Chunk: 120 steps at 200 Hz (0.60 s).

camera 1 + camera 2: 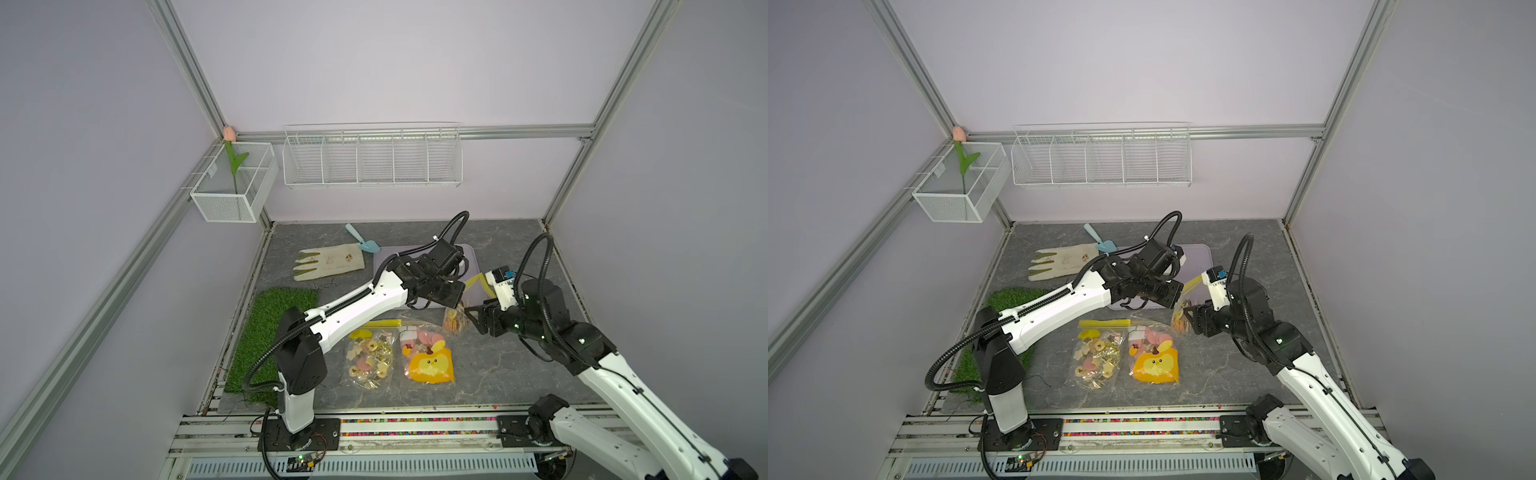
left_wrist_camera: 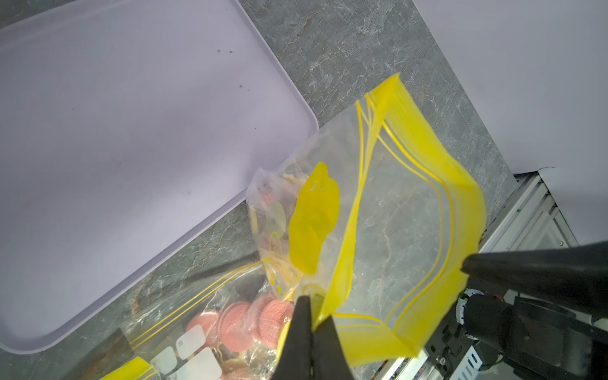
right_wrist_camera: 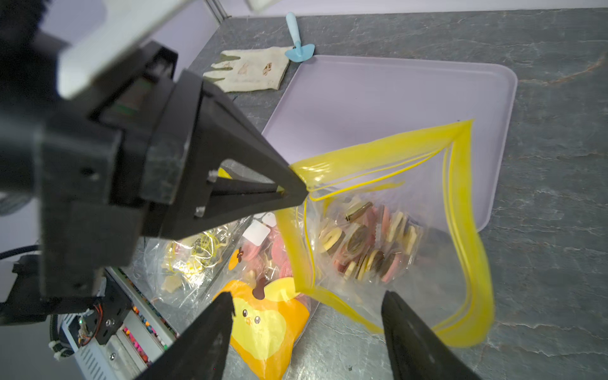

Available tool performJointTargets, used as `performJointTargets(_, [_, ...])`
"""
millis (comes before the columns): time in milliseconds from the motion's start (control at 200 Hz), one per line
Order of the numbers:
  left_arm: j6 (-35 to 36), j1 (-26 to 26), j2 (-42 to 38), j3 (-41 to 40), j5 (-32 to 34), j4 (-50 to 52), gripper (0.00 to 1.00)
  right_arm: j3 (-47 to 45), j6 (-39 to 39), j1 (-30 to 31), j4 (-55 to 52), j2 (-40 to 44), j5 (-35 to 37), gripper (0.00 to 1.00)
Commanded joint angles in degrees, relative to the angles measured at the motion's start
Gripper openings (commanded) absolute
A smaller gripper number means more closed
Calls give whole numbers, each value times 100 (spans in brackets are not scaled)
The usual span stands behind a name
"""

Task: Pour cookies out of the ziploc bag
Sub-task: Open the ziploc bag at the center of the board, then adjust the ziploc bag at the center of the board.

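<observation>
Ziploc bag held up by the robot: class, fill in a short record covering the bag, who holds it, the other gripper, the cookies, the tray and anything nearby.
Bag: ziploc bag, clear with a yellow zip rim, mouth open
Held by: left gripper, shut on the yellow rim
Other arm: right gripper, open at the bag's mouth, not closed on it
Contents: cookies, inside the bag, bunched at its bottom
Tray: lavender tray, behind the bag on the table
Nearby: two other bags, filled, lying flat on the table
</observation>
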<state>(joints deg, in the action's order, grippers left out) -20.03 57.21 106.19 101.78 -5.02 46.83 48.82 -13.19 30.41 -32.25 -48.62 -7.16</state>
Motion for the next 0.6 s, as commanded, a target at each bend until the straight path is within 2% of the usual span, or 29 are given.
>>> performJointTargets(0, [529, -26, 19, 420, -235, 224, 0, 115, 293, 258, 97, -121, 271, 73])
performJointTargets(210, [807, -43, 230, 1157, -108, 914, 0, 541, 505, 465, -35, -398, 544, 70])
performJointTargets(380, [884, -77, 223, 1292, -125, 967, 0, 697, 631, 507, -60, -710, 588, 66])
performJointTargets(595, [1146, -113, 104, 1336, -78, 1065, 0, 811, 685, 547, -61, -933, 588, 51])
